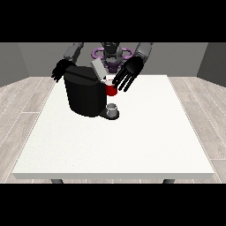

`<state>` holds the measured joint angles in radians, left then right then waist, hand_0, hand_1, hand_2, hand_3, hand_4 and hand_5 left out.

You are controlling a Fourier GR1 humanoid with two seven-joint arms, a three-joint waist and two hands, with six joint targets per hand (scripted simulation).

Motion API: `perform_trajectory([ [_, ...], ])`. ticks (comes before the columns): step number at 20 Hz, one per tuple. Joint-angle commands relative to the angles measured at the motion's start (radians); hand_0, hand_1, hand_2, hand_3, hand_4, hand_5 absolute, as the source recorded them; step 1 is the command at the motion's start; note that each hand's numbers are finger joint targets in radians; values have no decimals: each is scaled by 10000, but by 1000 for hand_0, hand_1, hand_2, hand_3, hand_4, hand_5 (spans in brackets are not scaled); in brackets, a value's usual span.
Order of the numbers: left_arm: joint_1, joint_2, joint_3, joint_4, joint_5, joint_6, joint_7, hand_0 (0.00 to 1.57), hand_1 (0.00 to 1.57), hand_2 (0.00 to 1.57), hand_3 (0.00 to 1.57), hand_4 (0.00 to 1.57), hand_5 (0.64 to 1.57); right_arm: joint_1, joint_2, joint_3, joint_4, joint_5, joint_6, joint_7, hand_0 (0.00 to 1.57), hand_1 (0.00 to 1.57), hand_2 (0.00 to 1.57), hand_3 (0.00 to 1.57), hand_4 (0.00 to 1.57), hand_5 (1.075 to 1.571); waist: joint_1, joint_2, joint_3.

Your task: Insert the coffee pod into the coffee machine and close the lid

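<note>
You've got a big white counter [132, 141] filling most of the view, with the robot [112, 55] small at the far edge, both arms reaching over toward you. The black coffee machine [84, 95] sits on the counter's far-left part, and its grey lid [98, 68] is tilted up, so it's open. The hand at the view's right [129, 73] hangs just above and beside the machine's front, fingers straight and spread, pointing down toward a red thing at the machine [111, 89]; it isn't curled around anything. The hand at the view's left [60, 70] is behind the machine's top left corner, partly hidden, its fingers hanging loose and apart with nothing in them. Down on the machine's base plate, under the red thing, you can see a small grey thing [112, 109] standing upright. Can't tell if that's the pod or a cup.
</note>
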<state>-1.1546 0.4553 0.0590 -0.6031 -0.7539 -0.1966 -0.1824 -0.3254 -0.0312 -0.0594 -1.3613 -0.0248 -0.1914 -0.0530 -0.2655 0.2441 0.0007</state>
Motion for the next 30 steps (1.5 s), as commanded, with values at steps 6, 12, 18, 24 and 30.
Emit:
perform_trajectory([
  [6, 42, -507, -16, -292, -12, -431, 514, 0, 0, 0, 0, 0, 1571, 184, 139, -249, 604, -162, -94, -508, 0, 0, 0, 0, 381, 1571, 438, -597, -2],
  [12, 1427, -1514, 187, -588, 517, -195, 449, 0, 0, 0, 0, 0, 1571, 1184, -554, -846, 678, -859, 739, -407, 0, 0, 0, 0, 434, 1571, 965, -1992, -3],
  [18, 2516, -1986, 2235, -472, 2829, -234, -367, 0, 0, 0, 0, 249, 1571, 2280, -183, -410, 242, -551, 598, -790, 0, 0, 0, 0, 445, 1571, 1528, -3081, -25],
  [24, 3984, -2960, 2796, -600, 3888, -454, -638, 0, 0, 0, 0, 0, 1571, 2566, -734, -210, -22, -302, 982, -442, 0, 0, 0, 0, 390, 1571, 2404, -4315, -14],
  [30, 5137, -3325, 3208, -654, 4546, -397, -682, 0, 0, 0, 0, 215, 1571, 1799, -1281, 52, -1220, -559, 1648, 781, 0, 0, 0, 0, 0, 1571, 2512, -4837, -15],
])
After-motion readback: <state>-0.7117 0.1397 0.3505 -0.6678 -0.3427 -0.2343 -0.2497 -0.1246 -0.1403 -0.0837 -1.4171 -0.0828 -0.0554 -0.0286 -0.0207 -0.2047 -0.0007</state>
